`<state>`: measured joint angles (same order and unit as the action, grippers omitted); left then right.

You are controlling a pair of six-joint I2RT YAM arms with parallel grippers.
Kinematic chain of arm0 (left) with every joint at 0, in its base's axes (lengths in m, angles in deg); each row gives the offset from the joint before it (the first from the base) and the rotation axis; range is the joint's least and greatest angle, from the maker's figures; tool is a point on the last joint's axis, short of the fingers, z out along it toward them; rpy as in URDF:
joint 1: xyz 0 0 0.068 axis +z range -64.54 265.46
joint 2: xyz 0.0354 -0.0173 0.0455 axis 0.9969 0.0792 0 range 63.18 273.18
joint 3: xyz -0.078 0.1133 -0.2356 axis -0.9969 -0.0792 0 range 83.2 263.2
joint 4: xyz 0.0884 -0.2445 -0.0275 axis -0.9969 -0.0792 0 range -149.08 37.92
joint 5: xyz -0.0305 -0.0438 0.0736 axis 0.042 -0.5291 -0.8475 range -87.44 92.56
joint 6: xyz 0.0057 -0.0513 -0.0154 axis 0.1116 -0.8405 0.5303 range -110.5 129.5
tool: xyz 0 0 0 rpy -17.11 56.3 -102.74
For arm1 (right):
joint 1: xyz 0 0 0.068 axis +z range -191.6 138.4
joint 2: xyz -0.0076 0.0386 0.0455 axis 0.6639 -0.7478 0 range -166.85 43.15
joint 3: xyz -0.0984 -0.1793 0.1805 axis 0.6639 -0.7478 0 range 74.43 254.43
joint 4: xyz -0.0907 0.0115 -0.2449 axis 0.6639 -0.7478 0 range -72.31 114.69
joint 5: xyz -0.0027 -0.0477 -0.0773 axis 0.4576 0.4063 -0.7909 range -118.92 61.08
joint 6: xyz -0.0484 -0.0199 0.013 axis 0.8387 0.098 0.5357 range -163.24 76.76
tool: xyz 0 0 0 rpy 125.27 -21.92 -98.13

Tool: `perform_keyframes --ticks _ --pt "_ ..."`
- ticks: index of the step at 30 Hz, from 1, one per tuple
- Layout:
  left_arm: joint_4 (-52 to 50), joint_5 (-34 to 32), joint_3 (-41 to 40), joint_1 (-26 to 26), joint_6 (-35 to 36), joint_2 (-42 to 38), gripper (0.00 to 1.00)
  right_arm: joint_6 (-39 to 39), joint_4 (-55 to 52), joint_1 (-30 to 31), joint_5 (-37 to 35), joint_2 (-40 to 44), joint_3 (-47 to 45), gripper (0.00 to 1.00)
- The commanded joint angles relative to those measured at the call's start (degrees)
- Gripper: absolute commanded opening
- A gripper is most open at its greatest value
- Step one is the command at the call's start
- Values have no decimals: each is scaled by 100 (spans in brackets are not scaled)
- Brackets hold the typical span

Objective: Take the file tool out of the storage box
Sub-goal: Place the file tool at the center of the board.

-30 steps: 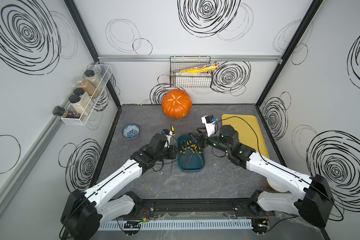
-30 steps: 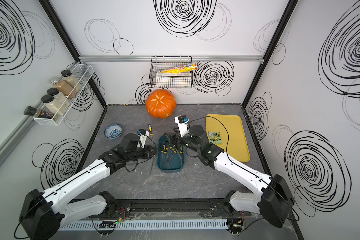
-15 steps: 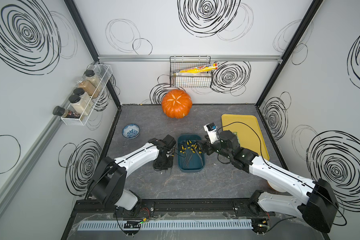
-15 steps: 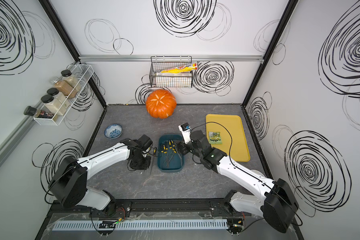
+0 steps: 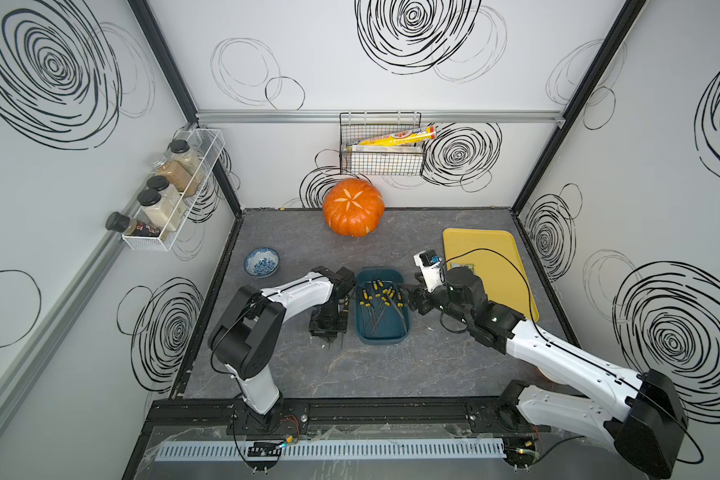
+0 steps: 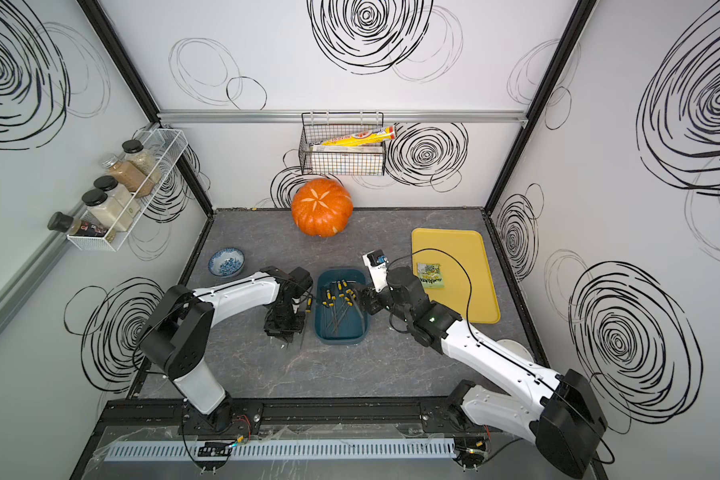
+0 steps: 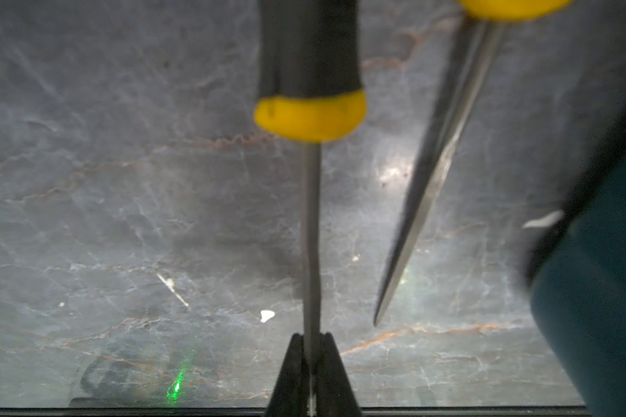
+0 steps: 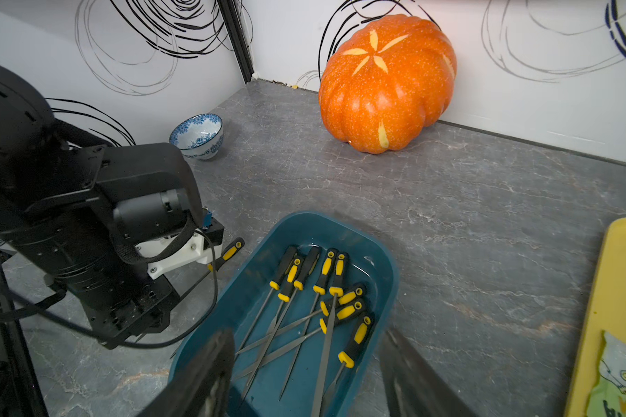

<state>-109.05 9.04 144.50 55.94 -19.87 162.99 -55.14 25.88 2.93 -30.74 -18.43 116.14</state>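
The file tool (image 7: 309, 115) is out of the storage box (image 7: 593, 325). My left claw (image 7: 311, 346) is clenched on its thin steel shank, and the black-and-yellow handle sticks out past the tips. It hangs over bare desk (image 7: 123, 180) just beside the box's left wall; I cannot tell whether it touches the surface. A second file (image 7: 430, 180) with a tapered blade runs close alongside it, also outside the box.

Inside the box, several more files (image 8: 326, 274) with the same handles lie crossed over one another. My right claw (image 8: 306, 346) is released, with its fingers well apart. It hangs high at the box's right end, one finger above the interior and the other outside the wall, with nothing pinched.

Further out, a carved orange pumpkin (image 5: 353, 208) sits against the back wall. A blue-patterned bowl (image 5: 261, 262) stands on the left of the desk. A yellow tray (image 5: 487, 249) on the right carries a small packet (image 6: 430, 275). A wire basket (image 5: 381, 162) hangs above the pumpkin.
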Motion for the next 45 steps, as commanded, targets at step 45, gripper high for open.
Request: perform_keyframes --ticks 45 --pt "430 114 -3 579 509 202 22 219 -200 -5 700 -2534 972 59"
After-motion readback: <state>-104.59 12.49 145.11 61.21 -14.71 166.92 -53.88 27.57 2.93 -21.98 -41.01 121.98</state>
